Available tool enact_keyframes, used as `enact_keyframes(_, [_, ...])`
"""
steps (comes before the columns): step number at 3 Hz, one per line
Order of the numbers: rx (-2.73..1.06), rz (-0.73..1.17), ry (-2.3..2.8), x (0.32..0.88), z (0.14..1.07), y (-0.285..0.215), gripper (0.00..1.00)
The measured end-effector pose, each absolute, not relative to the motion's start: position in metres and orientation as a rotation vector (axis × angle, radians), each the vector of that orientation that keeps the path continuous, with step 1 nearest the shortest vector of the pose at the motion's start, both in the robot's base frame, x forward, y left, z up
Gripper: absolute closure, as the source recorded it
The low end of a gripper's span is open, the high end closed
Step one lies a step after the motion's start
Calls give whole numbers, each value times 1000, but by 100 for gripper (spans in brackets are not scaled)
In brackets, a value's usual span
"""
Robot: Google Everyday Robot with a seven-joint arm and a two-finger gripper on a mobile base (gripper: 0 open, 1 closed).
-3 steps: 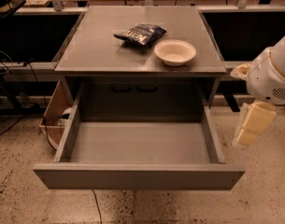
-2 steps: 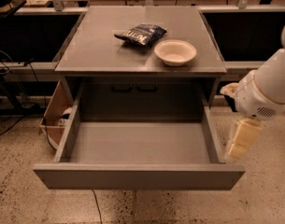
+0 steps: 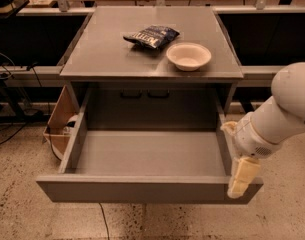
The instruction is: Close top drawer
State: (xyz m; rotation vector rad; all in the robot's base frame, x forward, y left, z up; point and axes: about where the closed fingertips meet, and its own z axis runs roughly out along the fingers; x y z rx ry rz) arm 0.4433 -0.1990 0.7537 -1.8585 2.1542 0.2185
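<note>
Gripper (image 3: 242,176) at lower right, by the right end of the open top drawer (image 3: 147,189); it is open and empty; next we must push straight inward.

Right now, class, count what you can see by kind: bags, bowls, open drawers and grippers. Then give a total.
Chip bag: 1, dark, on the cabinet
Bowl: 1, pale, beside the bag, apart from it
Top drawer: 1, pulled out, nothing inside
Gripper: 1, at the drawer's front corner, on the picture's right
Total: 4
</note>
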Motion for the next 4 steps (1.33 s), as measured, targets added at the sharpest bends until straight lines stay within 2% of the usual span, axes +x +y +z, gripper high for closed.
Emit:
enact_keyframes(2, [-1865,335,2099,449,690,-182,0])
enact_keyframes(3, [-1881,368,2048,467,674,-164,19])
enact_keyframes(4, [-1912,384,1971,490,673,-137,42])
